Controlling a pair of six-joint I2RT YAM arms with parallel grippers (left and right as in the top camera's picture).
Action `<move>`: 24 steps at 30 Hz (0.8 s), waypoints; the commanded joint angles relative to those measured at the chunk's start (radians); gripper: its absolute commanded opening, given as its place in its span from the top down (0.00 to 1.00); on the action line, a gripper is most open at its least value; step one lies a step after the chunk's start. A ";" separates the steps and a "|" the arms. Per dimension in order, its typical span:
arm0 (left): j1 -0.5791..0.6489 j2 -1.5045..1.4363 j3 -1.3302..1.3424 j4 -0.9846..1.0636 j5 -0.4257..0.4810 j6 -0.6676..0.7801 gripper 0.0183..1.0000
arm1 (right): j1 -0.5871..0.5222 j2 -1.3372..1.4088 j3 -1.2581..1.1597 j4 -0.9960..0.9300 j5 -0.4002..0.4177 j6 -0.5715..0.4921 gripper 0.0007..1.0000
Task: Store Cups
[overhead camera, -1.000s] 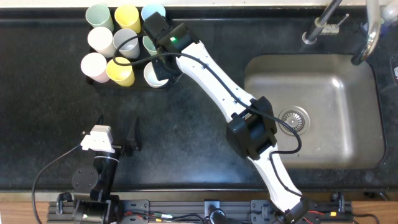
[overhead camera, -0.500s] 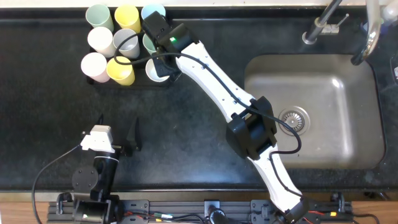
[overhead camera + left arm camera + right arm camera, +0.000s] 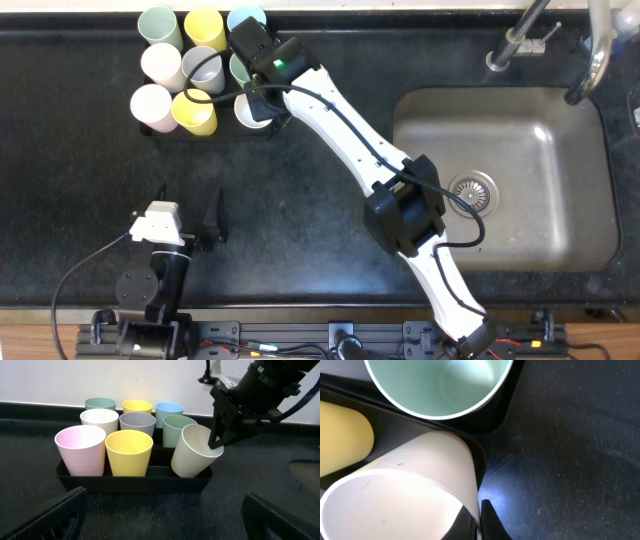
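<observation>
One white cup aslant, rim outward

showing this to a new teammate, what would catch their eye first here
The right gripper pinches the rim of a cream cup, which leans tilted in the corner slot nearest the sink of a black tray. Eight pastel cups stand upright in the tray's other slots, at the back of the dark counter.
</observation>
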 commanded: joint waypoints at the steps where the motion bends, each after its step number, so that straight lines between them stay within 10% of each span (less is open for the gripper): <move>1: 0.009 -0.004 -0.001 -0.003 0.006 0.015 0.00 | -0.003 -0.002 0.029 0.001 -0.013 0.011 0.85; 12: 0.009 -0.004 -0.001 -0.003 0.006 0.015 0.00 | -0.003 -0.002 0.029 0.001 -0.013 0.011 0.71; 24: 0.009 -0.004 -0.001 -0.003 0.006 0.015 0.00 | -0.084 -0.306 0.029 -0.002 -0.012 -0.214 0.09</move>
